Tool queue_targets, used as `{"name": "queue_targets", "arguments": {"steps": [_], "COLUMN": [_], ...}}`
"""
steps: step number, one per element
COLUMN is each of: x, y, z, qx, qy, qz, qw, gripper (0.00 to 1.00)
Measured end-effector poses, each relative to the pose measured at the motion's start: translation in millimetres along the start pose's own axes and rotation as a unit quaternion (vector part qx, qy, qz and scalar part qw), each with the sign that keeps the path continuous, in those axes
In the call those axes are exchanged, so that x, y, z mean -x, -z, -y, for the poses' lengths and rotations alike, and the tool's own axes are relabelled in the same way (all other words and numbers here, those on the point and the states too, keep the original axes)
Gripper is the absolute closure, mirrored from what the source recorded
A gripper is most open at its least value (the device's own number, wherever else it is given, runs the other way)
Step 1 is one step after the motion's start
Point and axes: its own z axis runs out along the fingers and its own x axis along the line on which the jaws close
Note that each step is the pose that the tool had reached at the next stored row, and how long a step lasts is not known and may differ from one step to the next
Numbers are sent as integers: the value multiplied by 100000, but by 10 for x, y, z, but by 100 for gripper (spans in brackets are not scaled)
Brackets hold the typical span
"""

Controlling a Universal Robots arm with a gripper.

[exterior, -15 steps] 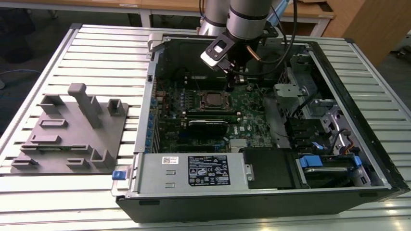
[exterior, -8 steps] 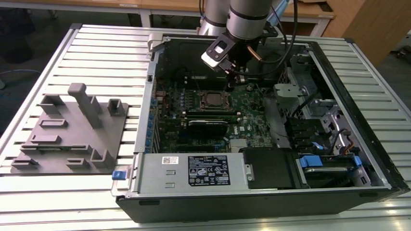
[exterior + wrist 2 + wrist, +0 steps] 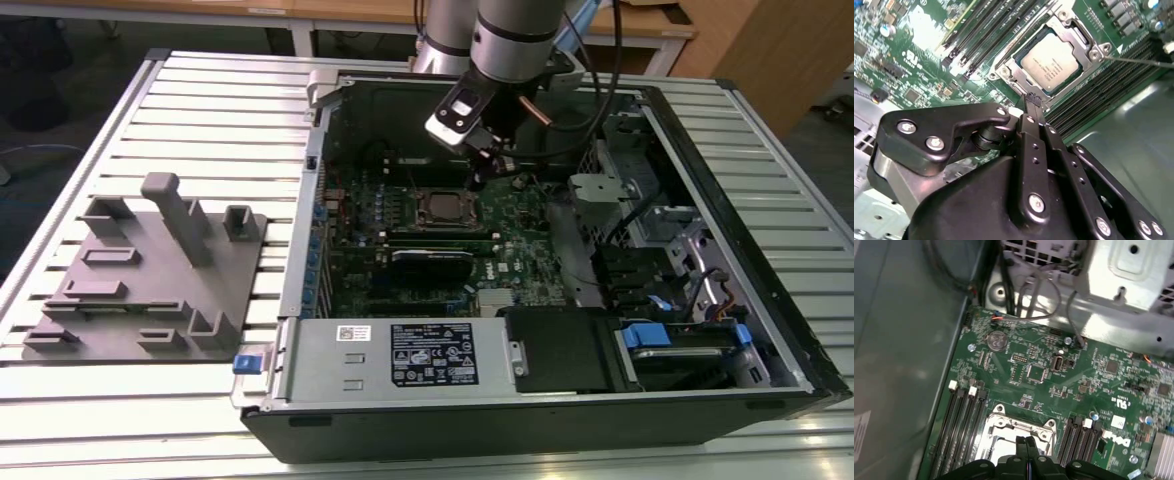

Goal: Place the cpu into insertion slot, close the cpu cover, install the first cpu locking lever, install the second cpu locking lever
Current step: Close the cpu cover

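Hovering black gripper (image 3: 1032,100), fingers pressed together, empty, at slot's edge | small silver-grey square cpu (image 3: 1050,64) sat in dark-framed insertion slot (image 3: 1002,71) mid green motherboard (image 3: 919,50) | silvery frame cpu cover (image 3: 1080,36) looked down | thin wire lever (image 3: 1139,60) seemed unlatched, so levers left

an open computer case (image 3: 534,432) lies on a slatted metal table (image 3: 200,90). on the exterior view's left stands a grey plastic fixture (image 3: 120,330). inside are a silver power supply (image 3: 334,372), black memory slots (image 3: 961,425) and a round coin battery (image 3: 996,340).
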Motion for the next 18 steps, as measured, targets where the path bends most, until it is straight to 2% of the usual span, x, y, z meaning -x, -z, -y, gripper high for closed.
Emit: {"name": "queue_targets", "arguments": {"steps": [3, 6, 9, 13, 14, 18], "x": [0, 0, 0, 0, 0, 0], "y": [-3, -6, -9, -12, -12, -12], "z": [0, 0, 0, 0, 0, 0], "qx": [-52, -106, -160, -228, -234, -234], "qy": [2593, 5112, 7739, 11005, 11260, 11301], "qz": [8, 17, 26, 38, 41, 40], "qw": [99966, 99869, 99700, 99392, 99364, 99359], "gripper": [89, 89, 89, 89, 89, 89]}}
